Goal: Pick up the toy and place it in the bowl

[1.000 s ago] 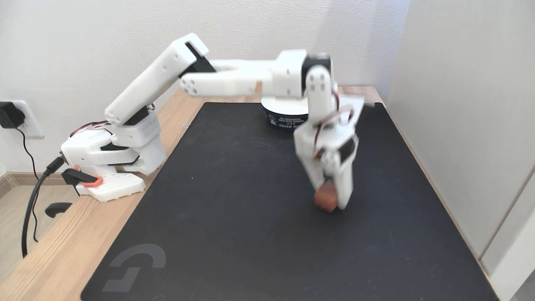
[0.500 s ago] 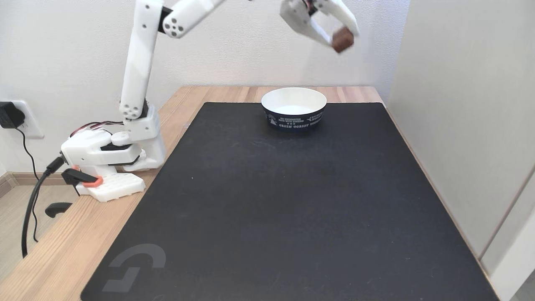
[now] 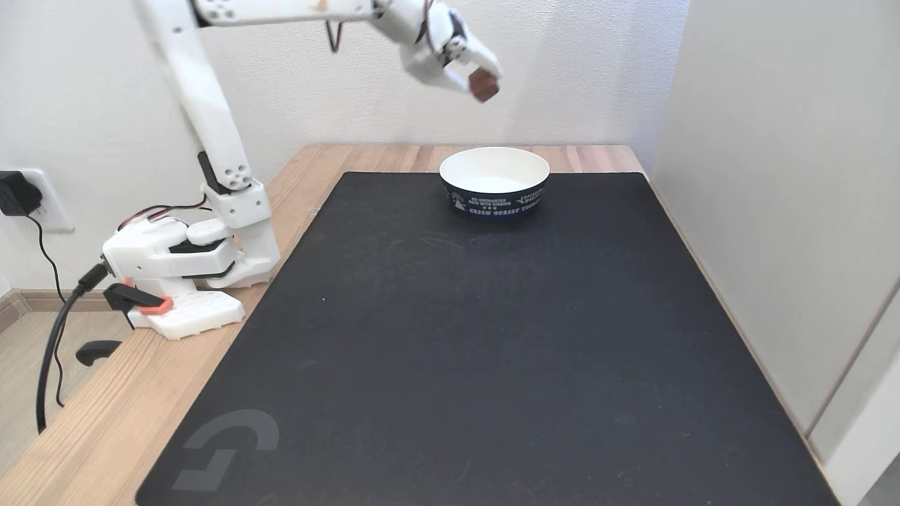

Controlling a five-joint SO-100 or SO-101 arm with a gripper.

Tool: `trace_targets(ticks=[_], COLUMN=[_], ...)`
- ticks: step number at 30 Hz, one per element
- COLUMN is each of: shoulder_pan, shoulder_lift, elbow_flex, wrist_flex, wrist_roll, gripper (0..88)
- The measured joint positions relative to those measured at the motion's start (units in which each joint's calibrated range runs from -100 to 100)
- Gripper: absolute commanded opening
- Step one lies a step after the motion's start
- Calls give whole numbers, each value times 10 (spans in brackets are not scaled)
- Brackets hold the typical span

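Reddish-brown toy (image 3: 484,84) clamped in hand (image 3: 485,79), held high above bowl (image 3: 495,184) on black mat (image 3: 478,337)

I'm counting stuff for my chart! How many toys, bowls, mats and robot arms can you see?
Toy, held in the gripper: 1
Bowl: 1
Mat: 1
Robot arm: 1
Total: 4

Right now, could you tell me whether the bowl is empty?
Empty: the paper bowl shows bare white inside; the toy is held above.
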Motion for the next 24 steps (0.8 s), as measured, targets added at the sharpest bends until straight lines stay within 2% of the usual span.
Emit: trace_targets(ticks=[6, 9, 10, 12, 16, 24], shoulder_pan=[-7, -3, 6, 30, 71, 64], shoulder_lift=[-177, -221, -232, -246, -252, -251], elbow_flex=[327, 399, 413, 433, 439, 439], wrist_flex=[-114, -139, -143, -148, -148, -148], wrist_roll=[0, 0, 0, 0, -2, 0], gripper=[36, 79, 138, 185, 189, 189])
